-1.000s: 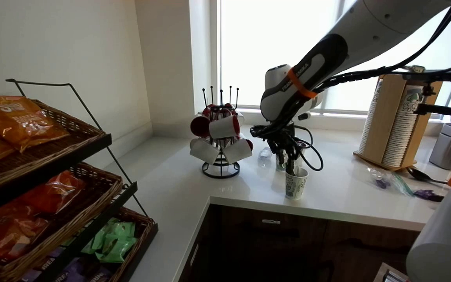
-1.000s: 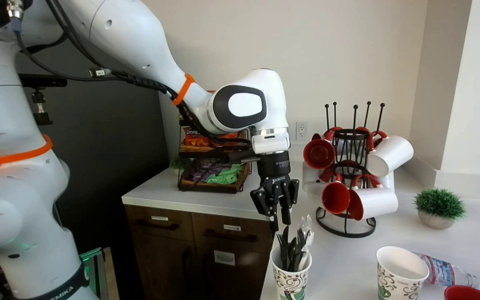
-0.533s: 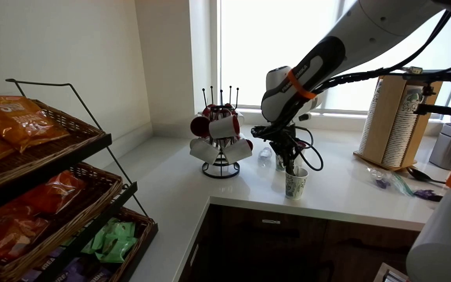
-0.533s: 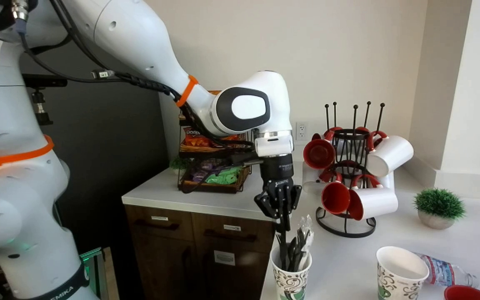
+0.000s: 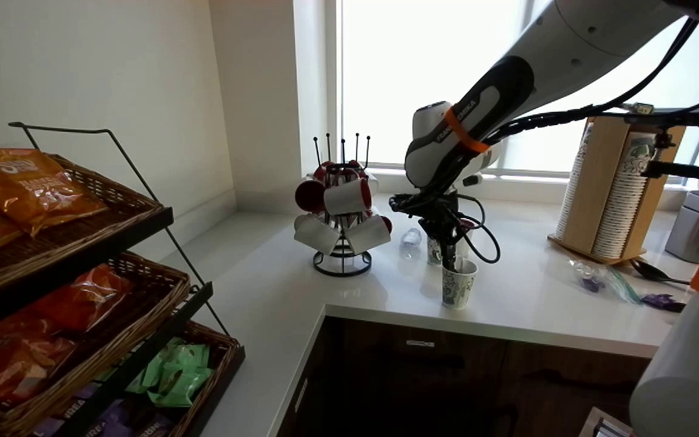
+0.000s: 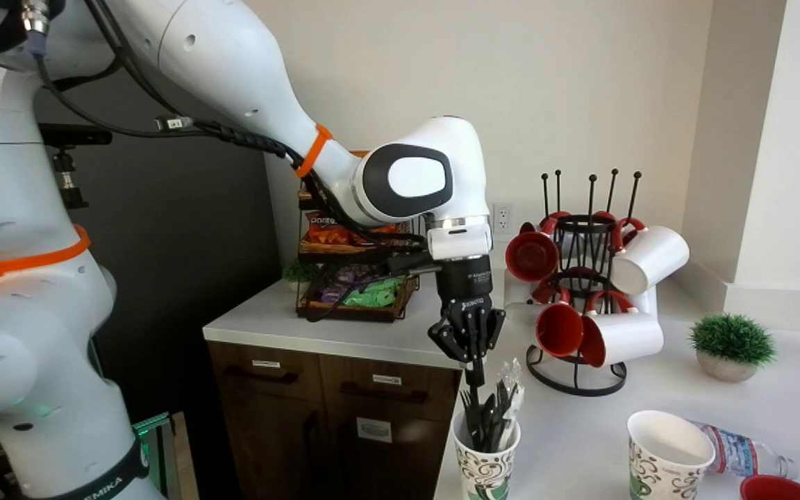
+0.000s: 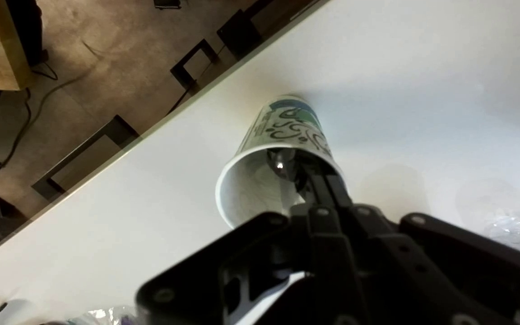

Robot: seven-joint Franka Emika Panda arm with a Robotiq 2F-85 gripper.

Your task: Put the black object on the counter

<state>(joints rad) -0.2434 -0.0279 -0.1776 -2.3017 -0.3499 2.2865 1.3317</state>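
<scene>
Big change in the last second: the gripper (image 6: 474, 375) has gone from wide apart to pinched together, right over the paper cup (image 6: 486, 476). Pretty sure it's got the top of a black utensil (image 6: 474, 417) between its tips, though it's black on black, so the contact itself is hard to make out. I'm guessing that's our black object, and it's still standing down in the cup, so putting it on the counter (image 5: 531, 303) hasn't happened yet. The cup hasn't budged, which is nice. My read: grasp basically done, lift and set-down left. I'd pull straight up, since a sideways tug could tip the cup or snag its contents.

Container rundown: that cup sits upright near the counter's edge, holding more black cutlery (image 6: 492, 420) plus something in clear plastic (image 6: 514, 385). The spare cup (image 6: 650, 476) shows just bare inner wall; its bottom's out of sight. On the snack rack (image 5: 164, 220) in an exterior view, the top basket (image 5: 122, 194) has orange bags (image 5: 28, 185), the middle basket (image 5: 164, 282) red-orange bags (image 5: 101, 291), and the bottom basket (image 5: 219, 347) green packets (image 5: 182, 376) beside purple packets (image 5: 110, 425). The wooden holder (image 5: 586, 188) further back is loaded with stacked cups (image 5: 616, 221).
</scene>
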